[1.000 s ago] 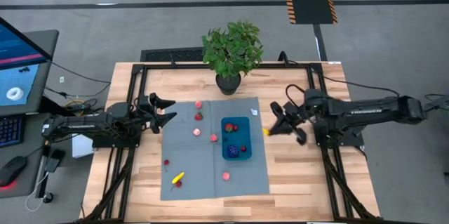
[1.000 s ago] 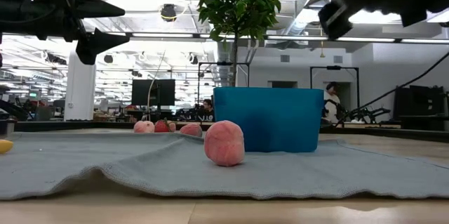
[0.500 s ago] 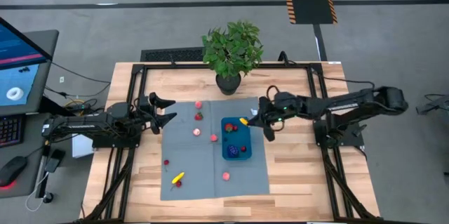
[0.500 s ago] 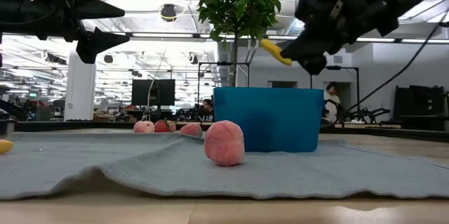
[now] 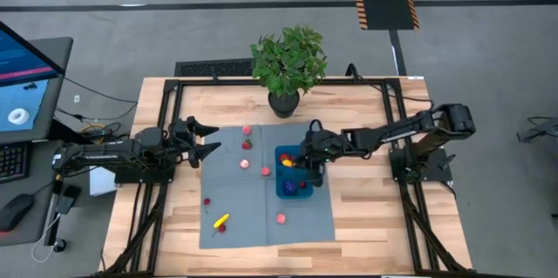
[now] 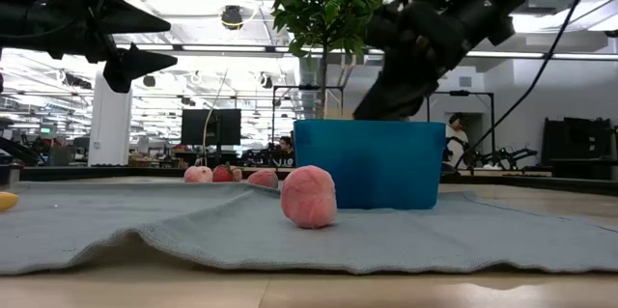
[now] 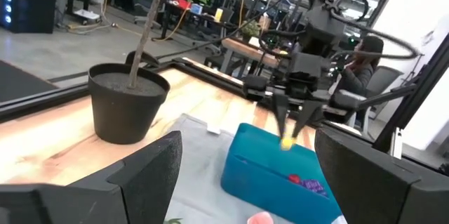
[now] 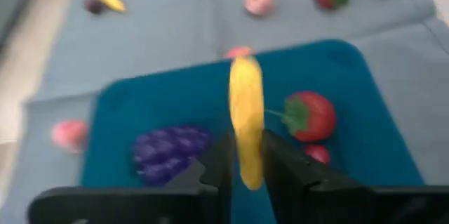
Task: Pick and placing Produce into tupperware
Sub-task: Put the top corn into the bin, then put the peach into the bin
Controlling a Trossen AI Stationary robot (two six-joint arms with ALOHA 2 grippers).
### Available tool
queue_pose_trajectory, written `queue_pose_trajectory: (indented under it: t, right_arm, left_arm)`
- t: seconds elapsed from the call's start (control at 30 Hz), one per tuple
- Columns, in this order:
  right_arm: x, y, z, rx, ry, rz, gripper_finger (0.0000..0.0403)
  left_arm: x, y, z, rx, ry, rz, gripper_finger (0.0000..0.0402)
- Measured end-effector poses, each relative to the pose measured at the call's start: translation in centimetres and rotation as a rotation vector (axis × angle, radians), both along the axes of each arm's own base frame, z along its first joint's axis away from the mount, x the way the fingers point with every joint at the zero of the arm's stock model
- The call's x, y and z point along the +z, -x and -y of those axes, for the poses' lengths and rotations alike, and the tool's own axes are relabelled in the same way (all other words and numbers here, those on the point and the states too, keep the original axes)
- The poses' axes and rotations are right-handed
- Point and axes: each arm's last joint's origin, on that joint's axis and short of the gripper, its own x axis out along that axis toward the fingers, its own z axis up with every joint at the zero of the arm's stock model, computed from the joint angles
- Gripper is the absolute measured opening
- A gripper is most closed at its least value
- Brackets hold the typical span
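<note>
- Wooden desk (image 5: 366, 217) with a black frame, a grey-blue mat (image 5: 235, 217) across the middle, a potted plant (image 5: 288, 64) at the back edge and a big open workshop behind it all.
- Blue tub (image 5: 294, 172) sits on the right half of the mat. Already in it: a strawberry (image 8: 310, 115), a purple grape bunch (image 8: 168, 152) and something small and red.
- Right gripper (image 5: 305, 161) hangs right over the tub, fingers pinching a yellow banana (image 8: 245, 129), though the grip looks like it's loosening.
- Key bit: the banana's long axis runs straight out between the fingers, with the tub floor directly below, strawberry on one side and grapes on the other. My guess is letting go is all that's left.
- A second ago this arm was off past the mat's right edge with the banana; now it's reached in over the tub.
- Left gripper (image 5: 199, 139) waits at the mat's left edge, fingers spread wide, same as before.
- Loose fruit is scattered on the mat's left half, including another yellow piece (image 5: 221, 221) near the front edge.
</note>
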Motion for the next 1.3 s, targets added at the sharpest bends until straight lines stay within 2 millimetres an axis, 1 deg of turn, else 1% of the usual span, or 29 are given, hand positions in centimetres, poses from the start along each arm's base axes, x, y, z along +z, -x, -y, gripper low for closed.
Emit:
queue_pose_trajectory:
  t: [0.07, 0.23, 0.33, 0.43, 0.6, 0.73, 0.87, 0.93, 1.03, 1.1, 1.2, 1.3]
  right_arm:
    - [0.0, -0.3, 0.1, -0.014, 0.027, -0.024, 0.0118]
    - [0.6, -0.6, 0.0, 0.013, 0.06, -0.001, 0.0167]
    - [1.7, -0.3, -0.2, 0.048, 0.093, 0.039, 0.0186]
    - [3.0, 0.5, -0.3, 0.059, 0.108, 0.059, 0.0193]
    - [5.6, 1.8, -0.3, 0.057, 0.149, 0.135, 0.0185]
    - [7.1, 2.6, -1.1, 0.09, 0.151, 0.194, 0.0175]
    - [7.6, 3.5, -2.1, 0.16, 0.184, 0.191, 0.0167]
    - [8.0, 3.9, -2.4, 0.178, 0.184, 0.193, 0.0162]
    - [8.8, 4.7, -2.6, 0.209, 0.175, 0.226, 0.0155]
    - [9.4, 5.2, -2.7, 0.262, 0.153, 0.271, 0.015]
    - [9.8, 6.6, -2.3, 0.327, 0.122, 0.326, 0.0141]
    - [9.8, 8.5, -1.2, 0.289, 0.125, 0.362, 0.0132]
  left_arm:
    - [0.0, 0.0, 0.0, 0.0, 0.001, -0.001, 0.0316]
    - [-0.2, 0.0, 0.0, 0.0, 0.002, -0.016, 0.0316]
    - [-0.1, 0.0, 0.0, 0.001, -0.001, -0.015, 0.0316]
    - [-0.1, 0.0, 0.0, 0.001, -0.007, -0.011, 0.0316]
    - [-0.1, 0.0, 0.0, 0.001, -0.007, -0.014, 0.0316]
    - [-0.2, 0.0, 0.0, 0.001, -0.004, -0.021, 0.0316]
    - [-0.3, 0.0, 0.1, -0.02, 0.009, -0.033, 0.0316]
    - [0.0, 0.0, 0.1, -0.023, -0.001, -0.002, 0.0316]
    - [0.4, 0.0, 0.1, -0.033, 0.079, 0.06, 0.0316]
    - [0.6, 0.0, 0.1, -0.031, 0.086, 0.087, 0.0316]
    - [0.7, 0.0, 0.1, -0.024, 0.066, 0.086, 0.0316]
    - [0.7, 0.0, 0.2, -0.069, 0.023, 0.081, 0.0316]
